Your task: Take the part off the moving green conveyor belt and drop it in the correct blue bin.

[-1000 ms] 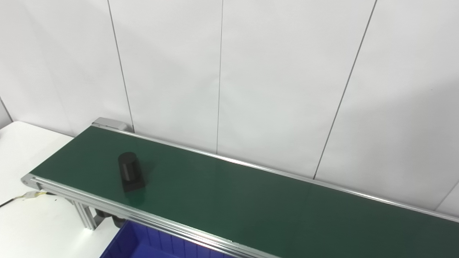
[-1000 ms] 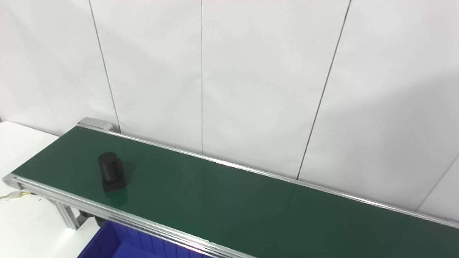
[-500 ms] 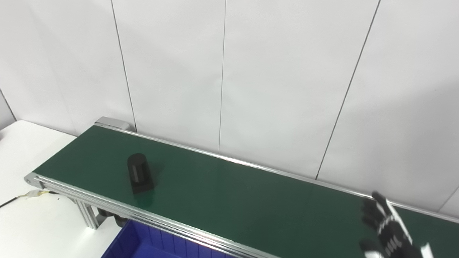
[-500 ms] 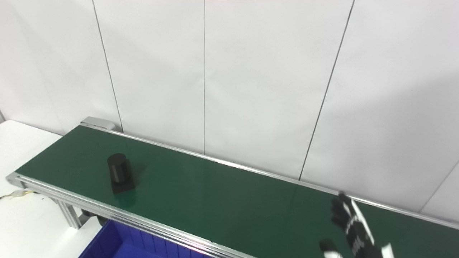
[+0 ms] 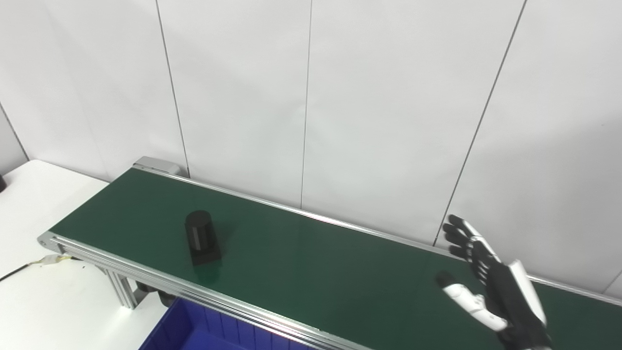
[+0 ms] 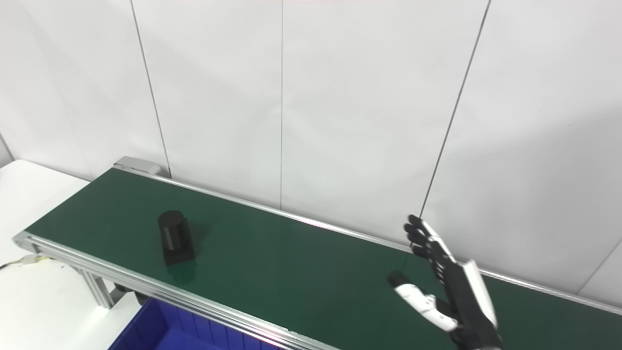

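Part-carrying green conveyor belt [image 5: 311,262] runs diagonally from upper left to lower right; a blue bin [image 5: 194,330] sits below its near edge. Right hand [image 5: 491,282] hovers over the belt's right stretch, released, fingers spread. The black part [image 5: 201,237] stands upright near the left end, long axis vertical.

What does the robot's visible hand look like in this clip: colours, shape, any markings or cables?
Only the right hand shows. It is shaped like a human hand, with slim segmented fingers and a separate thumb. The fingers and palm side are black; the thumb is white with a black tip, and a white panel runs along the hand's outer edge. No cables or printed markings are visible. The left hand is out of view.
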Robot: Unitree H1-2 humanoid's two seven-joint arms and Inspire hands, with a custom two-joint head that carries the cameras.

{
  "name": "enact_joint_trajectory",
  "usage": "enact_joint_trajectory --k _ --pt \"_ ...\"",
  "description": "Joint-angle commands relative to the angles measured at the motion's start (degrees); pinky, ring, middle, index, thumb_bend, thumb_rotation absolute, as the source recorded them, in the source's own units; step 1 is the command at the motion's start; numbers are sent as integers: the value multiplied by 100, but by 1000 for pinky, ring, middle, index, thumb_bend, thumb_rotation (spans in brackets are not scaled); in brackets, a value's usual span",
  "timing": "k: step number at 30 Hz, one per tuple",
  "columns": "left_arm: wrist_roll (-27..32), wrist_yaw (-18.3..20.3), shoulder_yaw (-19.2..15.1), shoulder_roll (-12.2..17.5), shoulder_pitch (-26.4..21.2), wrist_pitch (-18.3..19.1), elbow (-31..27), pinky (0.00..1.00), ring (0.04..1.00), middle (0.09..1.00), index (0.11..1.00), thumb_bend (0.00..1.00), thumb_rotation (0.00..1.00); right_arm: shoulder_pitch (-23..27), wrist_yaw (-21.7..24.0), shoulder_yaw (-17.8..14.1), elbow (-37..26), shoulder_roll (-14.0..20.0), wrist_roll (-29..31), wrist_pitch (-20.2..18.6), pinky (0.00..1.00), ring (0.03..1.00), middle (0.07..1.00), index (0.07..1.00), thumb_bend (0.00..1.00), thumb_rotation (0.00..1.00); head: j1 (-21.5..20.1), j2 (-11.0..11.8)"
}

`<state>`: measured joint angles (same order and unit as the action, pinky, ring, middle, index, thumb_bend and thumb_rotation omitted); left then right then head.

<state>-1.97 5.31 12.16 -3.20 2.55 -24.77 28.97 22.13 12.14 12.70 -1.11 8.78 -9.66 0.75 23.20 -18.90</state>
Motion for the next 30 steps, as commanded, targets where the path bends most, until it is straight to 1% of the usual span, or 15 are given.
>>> enact_joint_trajectory --k 1,5,6,8,13,16,21,25,26,30 --pt "14 -22 23 -75 -167 -215 -37 683 754 788 773 993 305 469 4 86 206 -69 -156 354 818 875 874 892 696 518 14 -1" --pt "23 -11 21 -67 -182 -215 -19 676 749 786 772 992 290 819 -86 185 939 -221 -235 688 791 858 869 882 723 503 13 -2" --pt "8 -22 29 -58 -181 -215 -23 670 747 787 772 988 294 891 -100 193 1090 -251 -248 753 789 856 869 882 737 528 8 -1" --pt "-22 -50 42 -51 -176 -215 -28 668 747 787 771 986 295 974 -124 190 1270 -283 -284 834 788 856 869 883 739 535 -7 -6" --pt "-26 -45 53 -46 -158 -214 -48 669 751 791 776 988 295 1063 -165 163 1457 -356 -339 874 814 864 863 883 732 552 -26 -18" --pt "-46 -82 53 -48 -140 -214 -65 668 748 788 771 993 301 1099 -181 175 1535 -409 -353 888 809 862 861 883 731 554 -39 -37" --pt "-34 -72 53 -43 -118 -213 -60 674 754 794 776 1000 308 1212 -193 230 1787 -540 -402 800 828 870 862 877 744 526 -47 -48" --pt "-14 -46 56 -41 -109 -213 -66 679 757 797 777 1000 300 1351 -213 290 2201 -649 -404 976 846 869 864 873 743 509 -52 -66" --pt "-18 -52 57 -43 -110 -213 -62 677 756 795 777 1000 302 1385 -220 308 2292 -670 -415 1016 833 864 866 871 750 504 -53 -69" --pt "-57 -101 75 -55 -93 -213 -85 671 749 789 774 1000 307 1560 -271 449 2770 -745 -595 1213 825 854 863 870 766 521 -52 -77"
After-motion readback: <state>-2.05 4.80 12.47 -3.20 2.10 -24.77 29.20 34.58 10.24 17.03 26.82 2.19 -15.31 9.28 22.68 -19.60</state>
